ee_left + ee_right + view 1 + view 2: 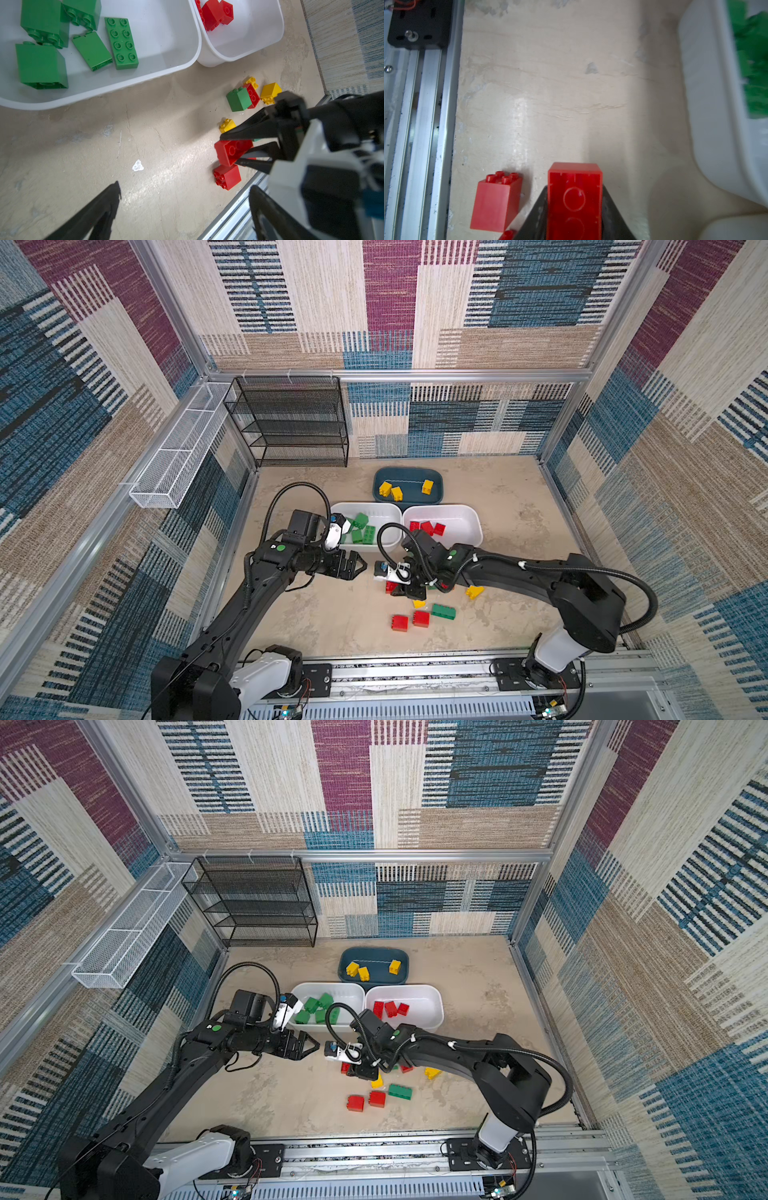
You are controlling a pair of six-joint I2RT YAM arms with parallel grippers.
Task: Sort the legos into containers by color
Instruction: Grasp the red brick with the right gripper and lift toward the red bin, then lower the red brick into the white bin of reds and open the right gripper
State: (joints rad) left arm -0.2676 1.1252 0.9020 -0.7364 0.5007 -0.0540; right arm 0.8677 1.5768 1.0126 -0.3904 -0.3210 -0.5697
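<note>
Right claw [233, 149] was clamped on a long red brick [575, 187], gripping both long sides. Hollow underside faced the wrist camera, long axis running straight out along the claw. It was clear of the bench [332, 622]. Red tub [465, 522] lay just beyond the claw, away from the rail and slightly right. Right arm clearly nearer, so likely next: carry over the near wall. Left claw [356, 567] was wide and empty, hovering by the green tub [386, 514]. Loose on bench: square red brick [400, 622] with a second just beside it, long green brick [443, 611], yellow brick [473, 591]. Teal tub [409, 479] held yellows.
</note>
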